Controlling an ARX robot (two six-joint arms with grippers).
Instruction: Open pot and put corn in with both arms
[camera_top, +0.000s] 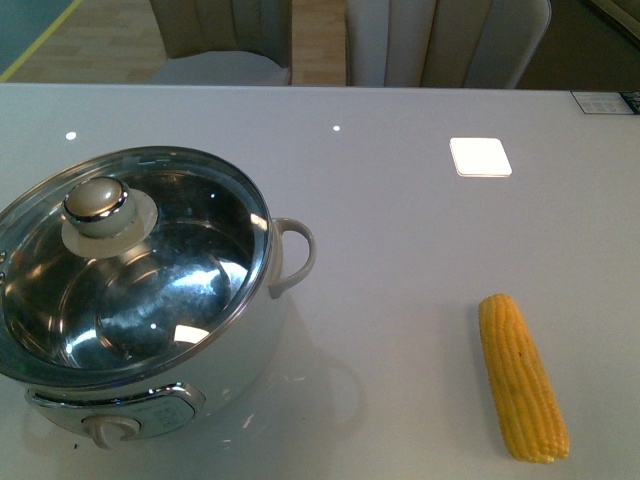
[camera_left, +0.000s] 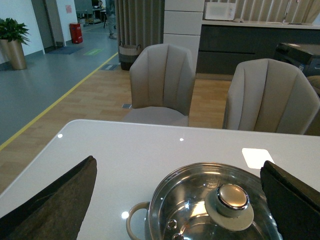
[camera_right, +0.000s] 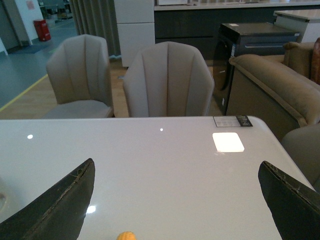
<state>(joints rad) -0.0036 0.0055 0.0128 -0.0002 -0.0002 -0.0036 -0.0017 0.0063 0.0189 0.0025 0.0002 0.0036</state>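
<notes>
Front view first: where do things sit? (Ann)

The pot (camera_top: 252, 350) stands at the table's (camera_top: 400, 220) near left corner. Its glass lid (camera_top: 190, 290) is on, with the knob (camera_top: 97, 200) on top. The corn (camera_top: 522, 376) lies by the near edge toward the right, well apart from the pot, its length running away from that edge. (Ben)

No arms there? (Ann)

None in that view, only in the wrist views. The left gripper (camera_left: 177, 162) hangs above the pot with its jaws spread wide, holding nothing. The knob shows between them, lower down and nearer one jaw. I'd say it is placed there because the lid must come off before anything goes in. (Ben)

And the other? (Ann)

The right gripper (camera_right: 176, 165) is just as wide and also empty. It is over bare table, with only the corn's tip in sight beneath it. My guess is that each arm is set over its own job, lid for the left and corn for the right. (Ben)

Any trouble ahead? (Ann)

The knob is small and rounded, so the jaws need to centre on it. The corn tapers and may roll, so a grip across its thick middle looks safest. (Ben)
</notes>
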